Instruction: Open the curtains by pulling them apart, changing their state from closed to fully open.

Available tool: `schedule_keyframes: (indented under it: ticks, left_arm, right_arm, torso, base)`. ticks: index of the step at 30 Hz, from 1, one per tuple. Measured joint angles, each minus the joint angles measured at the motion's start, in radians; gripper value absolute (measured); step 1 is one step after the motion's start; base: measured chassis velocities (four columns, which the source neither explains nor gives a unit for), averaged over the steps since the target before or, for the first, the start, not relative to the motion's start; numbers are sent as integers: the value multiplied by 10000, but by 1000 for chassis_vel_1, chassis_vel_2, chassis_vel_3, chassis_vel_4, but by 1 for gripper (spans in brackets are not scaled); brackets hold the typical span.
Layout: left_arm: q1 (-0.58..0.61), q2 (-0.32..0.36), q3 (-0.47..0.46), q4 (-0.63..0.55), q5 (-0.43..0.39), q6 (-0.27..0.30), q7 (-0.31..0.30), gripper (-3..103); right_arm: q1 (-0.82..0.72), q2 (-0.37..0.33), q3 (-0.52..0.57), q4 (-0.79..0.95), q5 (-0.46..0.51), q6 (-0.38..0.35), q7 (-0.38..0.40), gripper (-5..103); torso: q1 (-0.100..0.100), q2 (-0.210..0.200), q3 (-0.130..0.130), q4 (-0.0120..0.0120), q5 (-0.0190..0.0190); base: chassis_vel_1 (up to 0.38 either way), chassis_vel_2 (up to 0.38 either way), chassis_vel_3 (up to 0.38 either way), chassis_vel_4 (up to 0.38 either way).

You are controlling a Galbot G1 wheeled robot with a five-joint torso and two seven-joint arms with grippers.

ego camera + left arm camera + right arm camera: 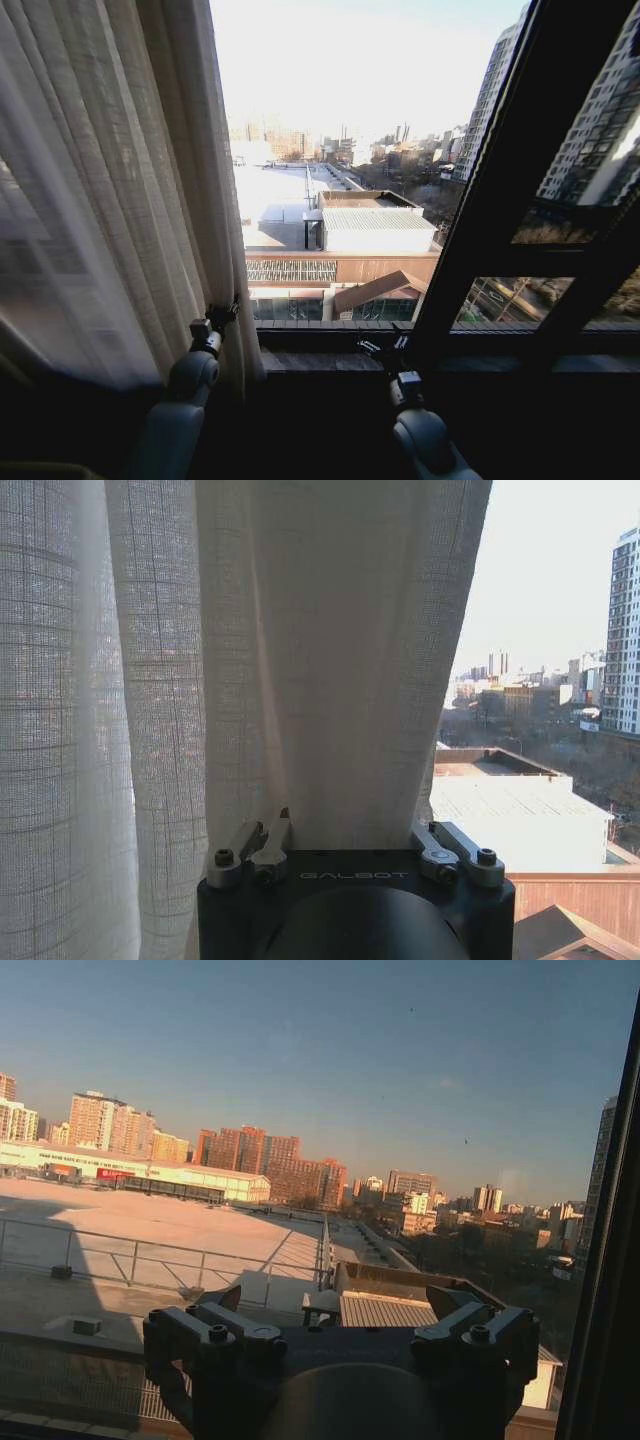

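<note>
The left claw is open around the white curtain. The right claw is open, empty, by the window frame.

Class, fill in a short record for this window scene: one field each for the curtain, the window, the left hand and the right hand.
Curtain: sheer white pleated fabric panel gathered at the left of the window
Window: dark frame bars, bare glass with city rooftops beyond
Left hand: at the curtain's inner edge, open, fabric between its fingers
Right hand: low by the dark sill, open, facing bare glass, touching no fabric
</note>
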State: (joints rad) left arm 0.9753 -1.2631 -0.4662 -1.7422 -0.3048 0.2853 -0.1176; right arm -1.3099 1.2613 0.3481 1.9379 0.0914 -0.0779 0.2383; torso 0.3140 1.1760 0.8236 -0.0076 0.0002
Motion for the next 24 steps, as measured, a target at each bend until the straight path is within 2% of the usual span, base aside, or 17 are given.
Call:
schedule_keyframes:
  ticks: [1,4,6,7,9,10,12,16,19,22,23,24]
  left_arm:
    - [0,0,0,0,0,0,0,40]
    - [3,3,22,-38,-22,20,0,24]
    - [16,9,22,-54,-28,24,-1,24]
    - [35,14,11,-65,-35,25,-1,13]
    - [51,24,-15,-76,-36,25,-5,13]
    - [62,26,-44,-82,-37,31,-52,3]
    - [64,23,-73,-83,-37,57,-165,3]
    - [-29,-127,-298,35,-129,110,-1017,0]
    - [-99,-193,-439,184,-8,-36,-1284,0]
    - [-366,-346,-1083,383,41,34,-2637,0]
    - [-366,-346,-1083,383,41,34,-2637,0]
    - [-462,-350,-1378,471,54,65,-3111,0]
  right_arm:
    - [0,0,0,0,0,0,0,100]
    - [-22,0,37,39,0,2,3,100]
    - [-27,0,48,49,0,3,6,100]
    - [-32,0,53,57,0,6,7,100]
    - [-34,2,53,62,0,8,8,100]
    - [-35,11,51,63,-1,9,9,100]
    - [-34,17,40,64,-4,9,10,100]
    - [-19,23,-35,67,-8,11,9,100]
    - [-12,23,-59,82,-8,10,6,100]
    - [-3,19,-86,138,-8,16,-9,100]
    - [-3,19,-86,138,-8,16,-9,100]
    - [-10,18,-87,146,-9,31,-12,100]
  torso:
    - [0,0,0,0,0]
    - [0,0,0,0,0]
    - [0,0,0,0,0]
    - [0,0,0,0,0]
    - [0,0,0,0,0]
    - [0,0,0,0,0]
    - [0,0,0,0,0]
    - [0,1,0,-1,0]
    - [0,1,0,-1,-1]
    - [0,1,0,-2,-2]
    - [0,1,0,-2,-2]
    - [0,1,0,-2,-2]
  base:
    - [0,0,0,0]
    - [0,0,0,0]
    - [0,0,0,0]
    - [0,0,0,0]
    - [0,0,0,0]
    - [0,0,0,0]
    - [0,0,0,0]
    - [0,0,0,0]
    - [0,0,0,0]
    - [0,0,0,0]
    - [0,0,0,0]
    - [0,0,0,0]
